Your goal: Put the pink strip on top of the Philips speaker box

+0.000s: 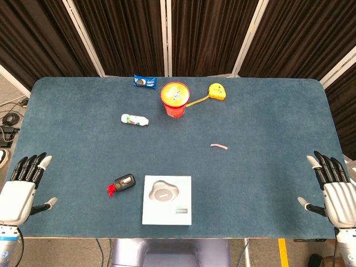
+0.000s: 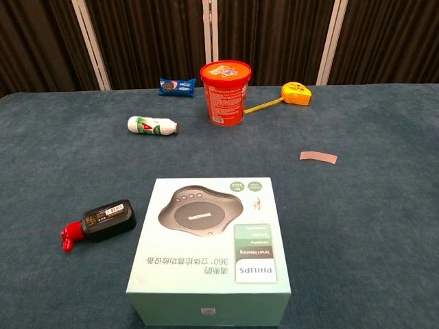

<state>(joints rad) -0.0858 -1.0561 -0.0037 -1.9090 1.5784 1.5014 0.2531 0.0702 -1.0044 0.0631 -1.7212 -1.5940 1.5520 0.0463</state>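
The small pink strip [image 1: 219, 147] [image 2: 318, 157] lies flat on the blue table, right of centre. The pale green Philips speaker box [image 1: 167, 199] [image 2: 212, 245] lies flat near the front edge, left of and nearer than the strip. My left hand [image 1: 21, 186] hovers at the front left corner, fingers spread and holding nothing. My right hand [image 1: 332, 186] hovers at the front right corner, likewise spread and holding nothing. Both hands are far from the strip and the box, and neither shows in the chest view.
A red-and-black small bottle [image 1: 123, 183] [image 2: 101, 222] lies left of the box. Further back are a white bottle on its side [image 1: 135, 119] [image 2: 151, 125], an orange tub [image 1: 176, 99] [image 2: 225, 91], a yellow tape measure [image 1: 217, 91] [image 2: 295, 93] and a blue snack packet [image 1: 145, 82] [image 2: 177, 86].
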